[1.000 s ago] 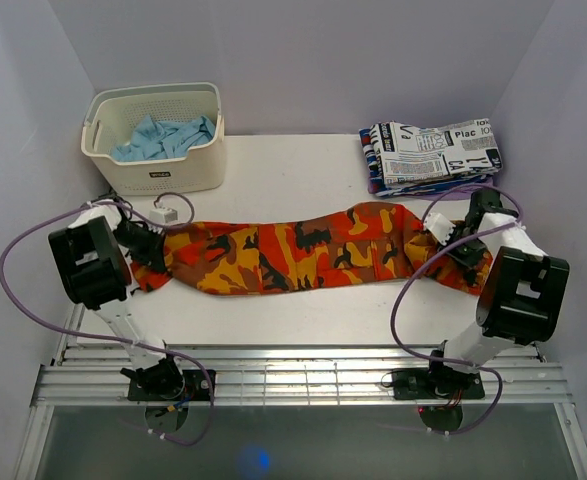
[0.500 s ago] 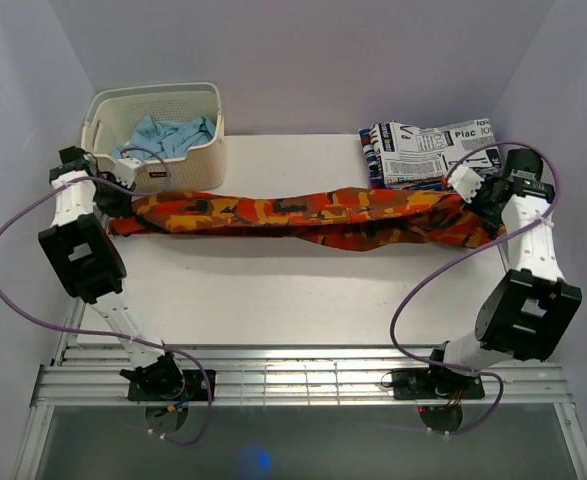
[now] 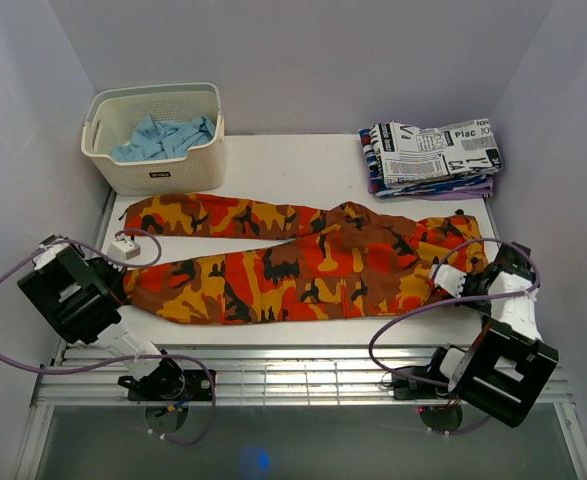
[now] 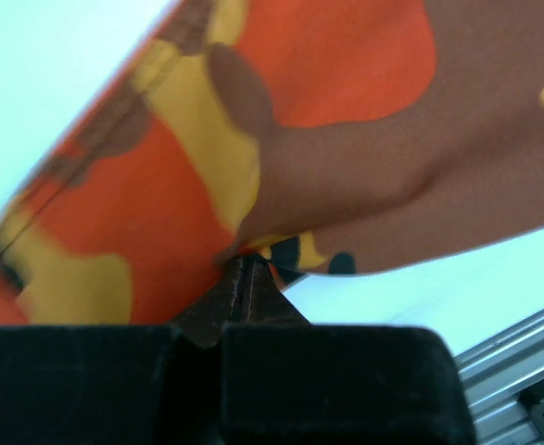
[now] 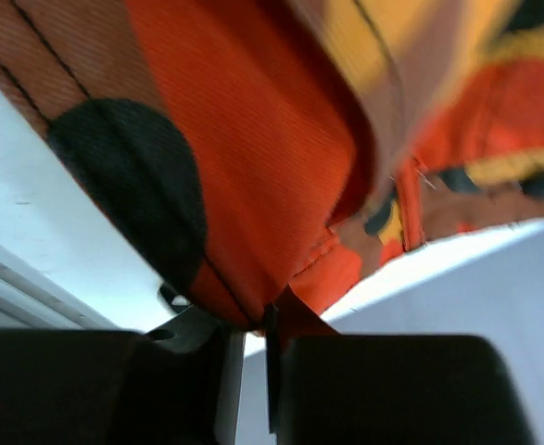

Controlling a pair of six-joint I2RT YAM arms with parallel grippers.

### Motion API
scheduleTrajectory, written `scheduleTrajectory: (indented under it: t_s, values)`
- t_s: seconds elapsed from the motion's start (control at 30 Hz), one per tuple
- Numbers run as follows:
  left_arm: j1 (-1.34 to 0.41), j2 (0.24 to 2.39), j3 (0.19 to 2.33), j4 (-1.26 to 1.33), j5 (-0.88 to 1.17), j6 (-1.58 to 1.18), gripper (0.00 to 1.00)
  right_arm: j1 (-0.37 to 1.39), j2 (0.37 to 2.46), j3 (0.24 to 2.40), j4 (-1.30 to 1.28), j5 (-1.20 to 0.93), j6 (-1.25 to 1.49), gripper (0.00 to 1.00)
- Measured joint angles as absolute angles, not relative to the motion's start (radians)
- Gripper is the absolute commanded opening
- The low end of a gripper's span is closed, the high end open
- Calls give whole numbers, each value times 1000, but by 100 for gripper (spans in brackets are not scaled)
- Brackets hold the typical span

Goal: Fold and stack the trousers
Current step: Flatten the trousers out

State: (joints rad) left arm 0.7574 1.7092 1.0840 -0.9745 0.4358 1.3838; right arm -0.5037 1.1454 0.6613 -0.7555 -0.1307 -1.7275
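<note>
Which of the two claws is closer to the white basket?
Left. The left gripper grips the trousers on the basket side of the table, toward the near edge; the right gripper grips their other end, across the table.

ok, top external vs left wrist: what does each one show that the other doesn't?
Top external only: the whole trousers spread across the table, legs splayed toward the left. It also shows the basket holding blue cloth, the folded newspaper-print garment, and the right gripper at the waist end.
Left wrist only: a close-up of the left gripper shut on the cloth, with a stitched seam visible.
Both: camouflage fabric, white tabletop, and the metal rail at the near edge.
</note>
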Motion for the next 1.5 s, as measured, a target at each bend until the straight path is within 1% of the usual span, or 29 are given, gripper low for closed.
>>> scheduleTrajectory:
  t_s: [0.03,0.07,0.1,0.13,0.17,0.2,0.23,0.27,0.3,0.33,0.37,0.4,0.43,0.53,0.6,0.63,0.67,0.73,0.77,0.87,1.0,1.13,1.27,1.37,1.4,1.5]
  values:
    - [759,1712,1038,-948,416,1402,0,-505,1132,620,-749,-113,-1749,32]
    - [759,1704,1021,-930,411,1415,0,-506,1118,587,-746,-97,-1769,51]
    - [757,1693,1011,-912,398,1422,1,-507,1103,560,-746,-81,-1794,59]
    - [754,1692,1010,-908,390,1423,8,-509,1092,546,-746,-68,-1815,68]
    - [750,1694,1015,-904,380,1423,22,-511,1083,544,-745,-53,-1826,81]
    - [749,1697,1022,-904,376,1427,28,-511,1079,546,-739,-51,-1839,84]
    - [749,1705,1032,-903,373,1429,35,-511,1078,560,-743,-42,-1841,93]
    - [753,1713,1048,-904,374,1438,49,-513,1081,583,-754,-39,-1839,98]
    - [757,1716,1058,-902,374,1448,55,-515,1087,617,-766,-39,-1839,100]
    - [763,1716,1068,-904,377,1460,59,-520,1096,663,-781,-46,-1834,97]
    - [772,1715,1081,-916,385,1472,66,-528,1112,721,-812,-54,-1829,96]
    - [780,1710,1100,-933,397,1491,75,-539,1135,804,-833,-66,-1819,95]
    - [784,1702,1116,-949,409,1504,80,-547,1152,865,-840,-78,-1811,95]
    - [793,1657,1174,-1009,461,1533,85,-564,1208,1065,-871,-117,-1785,93]
    - [793,1623,1221,-1049,513,1542,88,-568,1238,1149,-891,-141,-1761,93]
    - [789,1610,1245,-1062,538,1541,88,-567,1260,1188,-901,-153,-1743,95]
    - [781,1599,1271,-1072,564,1527,89,-561,1295,1227,-910,-164,-1708,98]
    - [747,1593,1297,-1065,589,1485,89,-535,1376,1302,-936,-170,-1626,100]
    - [717,1593,1302,-1049,596,1441,88,-510,1435,1343,-943,-171,-1567,94]
    - [596,1603,1300,-955,601,1288,87,-431,1620,1464,-961,-176,-1379,91]
    - [445,1671,1333,-785,580,1013,81,-338,1814,1583,-969,-179,-1165,90]
    - [405,1837,1471,-659,557,775,81,-253,1896,1652,-965,-181,-1027,91]
    - [410,1971,1542,-531,505,596,82,-163,1903,1648,-938,-165,-953,94]
    - [413,2039,1543,-466,445,502,82,-99,1901,1572,-883,-142,-929,95]
    - [414,2053,1536,-446,426,477,82,-86,1901,1542,-870,-135,-926,94]
    - [415,2067,1509,-414,394,427,79,-65,1901,1438,-834,-103,-925,87]
